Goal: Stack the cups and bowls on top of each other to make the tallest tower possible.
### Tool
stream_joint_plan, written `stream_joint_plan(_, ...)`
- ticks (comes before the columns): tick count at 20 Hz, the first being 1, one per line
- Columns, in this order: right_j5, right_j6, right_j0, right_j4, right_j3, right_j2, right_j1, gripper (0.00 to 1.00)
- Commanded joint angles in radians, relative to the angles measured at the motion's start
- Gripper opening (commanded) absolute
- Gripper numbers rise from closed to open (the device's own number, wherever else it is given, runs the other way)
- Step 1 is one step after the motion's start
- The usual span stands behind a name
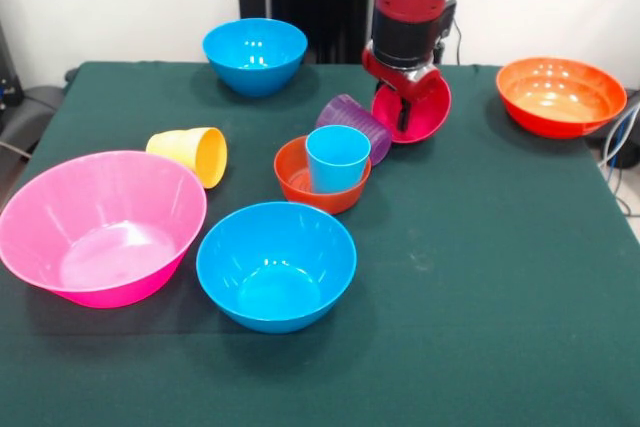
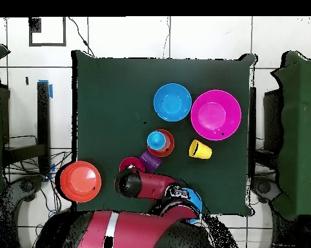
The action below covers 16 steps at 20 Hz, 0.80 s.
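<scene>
A cup (image 1: 337,158) stands inside a small bowl (image 1: 322,175) at frame centre; another cup (image 1: 353,125) lies just behind it, a third (image 1: 190,154) to its left.

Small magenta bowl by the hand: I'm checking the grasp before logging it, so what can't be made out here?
- Hand, front view: it sits at the small magenta bowl, but whether it grips the rim is unclear.
- Same bowl, overhead view: the arm covers most of it.
- Far blue bowl, overhead view: mostly hidden under the arm.
- Purple cup, front view: partly behind the light blue cup.
</scene>
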Motion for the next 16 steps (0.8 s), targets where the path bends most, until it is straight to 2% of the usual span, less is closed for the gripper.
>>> stream_joint_plan(1,0.002,0.158,-0.087,0.098,0.000,0.275,0.096,0.00)
stream_joint_plan(5,0.081,0.178,-0.103,0.128,0.109,0.310,-0.042,0.00)
stream_joint_plan(7,0.168,0.177,-0.091,0.150,0.146,0.299,-0.142,0.00)
stream_joint_plan(11,0.343,0.172,-0.111,0.213,0.212,0.329,-0.309,0.00)
stream_joint_plan(14,0.407,0.151,-0.079,0.221,0.205,0.278,-0.366,0.00)
stream_joint_plan(16,0.395,0.125,-0.053,0.196,0.179,0.229,-0.353,0.00)
